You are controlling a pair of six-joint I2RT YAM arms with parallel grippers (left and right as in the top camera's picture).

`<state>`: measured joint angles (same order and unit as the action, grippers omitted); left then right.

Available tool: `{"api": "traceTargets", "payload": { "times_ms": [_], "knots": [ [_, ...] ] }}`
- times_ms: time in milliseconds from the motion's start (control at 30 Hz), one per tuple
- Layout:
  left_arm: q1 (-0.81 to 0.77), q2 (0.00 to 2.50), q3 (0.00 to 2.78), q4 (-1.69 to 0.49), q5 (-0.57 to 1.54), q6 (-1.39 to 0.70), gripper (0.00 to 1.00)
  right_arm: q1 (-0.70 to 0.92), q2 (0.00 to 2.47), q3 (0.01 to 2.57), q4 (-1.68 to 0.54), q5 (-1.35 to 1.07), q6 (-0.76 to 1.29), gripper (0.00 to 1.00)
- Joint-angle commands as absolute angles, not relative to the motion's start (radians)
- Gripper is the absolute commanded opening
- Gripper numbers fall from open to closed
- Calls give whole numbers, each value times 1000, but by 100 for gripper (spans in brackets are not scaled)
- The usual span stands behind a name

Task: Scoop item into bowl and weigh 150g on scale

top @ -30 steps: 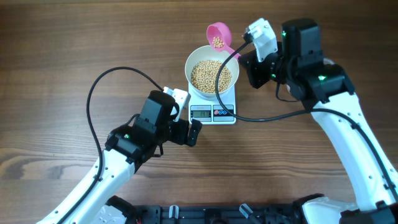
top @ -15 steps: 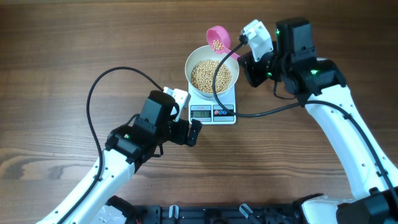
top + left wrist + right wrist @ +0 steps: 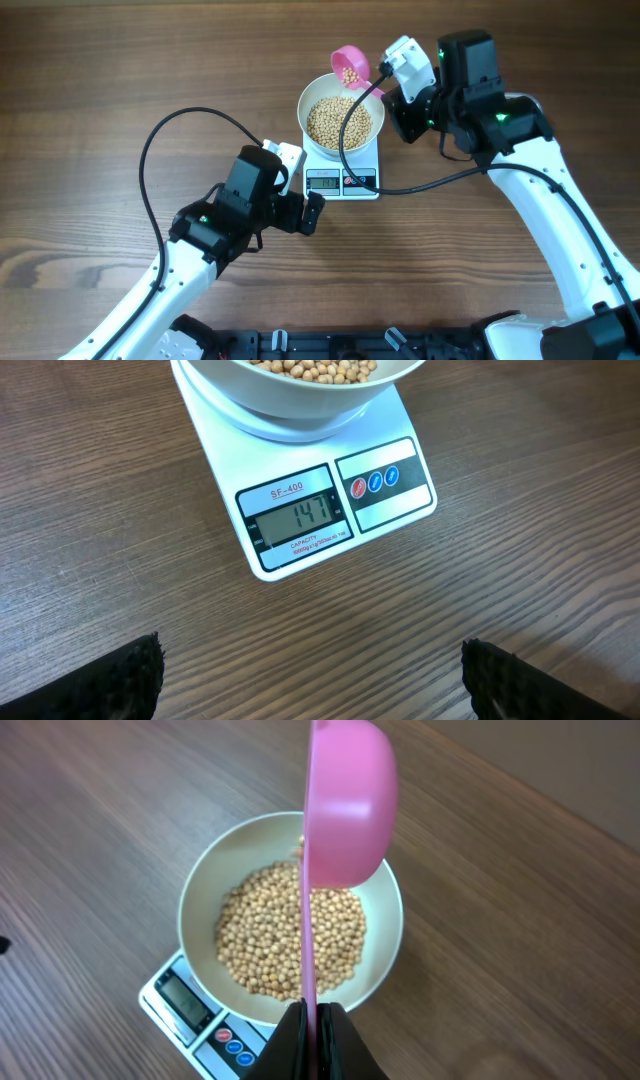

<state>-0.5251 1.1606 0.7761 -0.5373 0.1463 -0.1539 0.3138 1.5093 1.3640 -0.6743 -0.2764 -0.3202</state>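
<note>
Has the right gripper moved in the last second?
Yes. In the overhead view the right gripper has shifted left, toward the white bowl on the scale, tipping the pink scoop over its rim.

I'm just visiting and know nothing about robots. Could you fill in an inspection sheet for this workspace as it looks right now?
Surface: wooden table, dark brown grain, no spills seen.
Job's things: white bowl sits on the scale and holds a heap of beans. The display reads 147.
Clutter: nothing seen.
Grippers: right gripper is shut on the handle of a pink scoop, which is tipped over the bowl's far rim with a few beans in it. Left gripper is open and empty, in front of the scale.
Cables: left arm's cable loops over the table. Right arm's cable crosses above the bowl and scale.
Surroundings: dark frame at the near edge.
</note>
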Motion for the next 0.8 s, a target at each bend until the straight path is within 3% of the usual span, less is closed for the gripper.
{"api": "traceTargets", "payload": {
  "times_ms": [0, 200, 767],
  "knots": [
    [-531, 1166, 797, -535, 141, -141, 100, 320, 1515, 1382, -669, -235, -313, 4],
    [-531, 1166, 797, -535, 141, -142, 100, 321, 1515, 1382, -661, -263, -296, 4],
    [-531, 1166, 797, -535, 141, -142, 100, 304, 1512, 1382, -652, -346, 1, 4]
  ]
}}
